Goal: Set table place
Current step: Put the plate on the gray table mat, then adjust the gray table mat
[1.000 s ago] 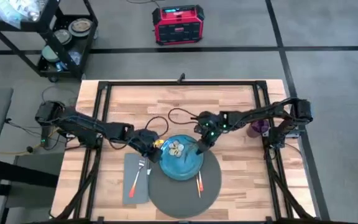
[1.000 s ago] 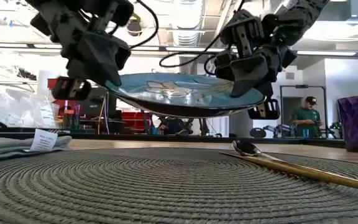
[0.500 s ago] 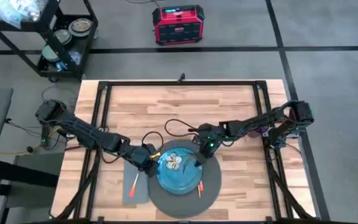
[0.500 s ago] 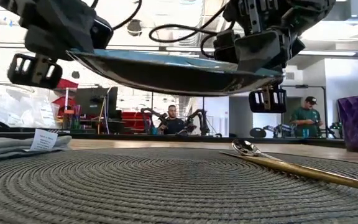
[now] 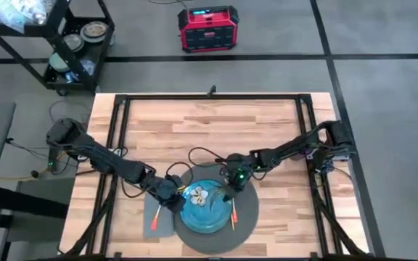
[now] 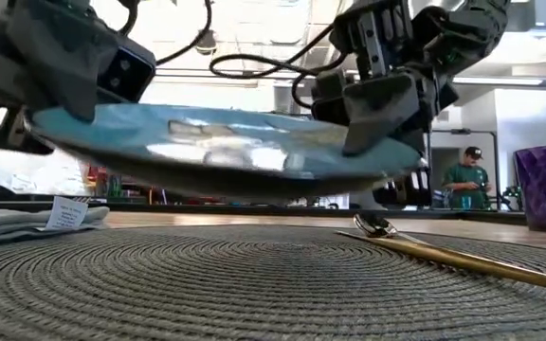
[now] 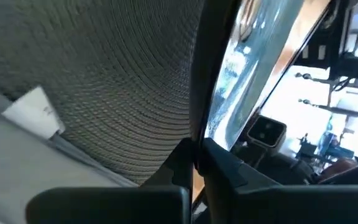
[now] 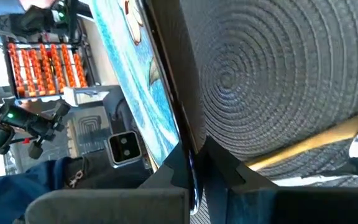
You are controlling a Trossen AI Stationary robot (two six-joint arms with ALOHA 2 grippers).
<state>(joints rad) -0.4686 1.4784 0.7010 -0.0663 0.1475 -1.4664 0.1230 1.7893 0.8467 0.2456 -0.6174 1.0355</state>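
The light wood plank table (image 5: pixel 216 123) carries the round dark grey woven placemat (image 5: pixel 247 217) at its near edge, and over that mat hangs the round teal plate (image 5: pixel 203 209) with a pale pattern. In the last second the plate has travelled from the mat's far rim to above its middle and dropped lower, so only the final lowering seems left before it can be released.

The left gripper (image 5: pixel 170 197) is clamped on the plate's left rim, the right gripper (image 5: pixel 231 190) on its right rim (both wrist views show the rim pinched between dark fingers). The rectangular grey cloth napkin (image 5: pixel 153 221) lies beside the mat, bearing an orange-handled fork (image 5: pixel 155 214); a gold spoon (image 6: pixel 444 254) rests on the mat's right side.

Only the low view reveals a clear gap under the plate (image 6: pixel 226 156), still off the mat (image 6: pixel 254 294) and slightly tilted; from above it looks already seated.
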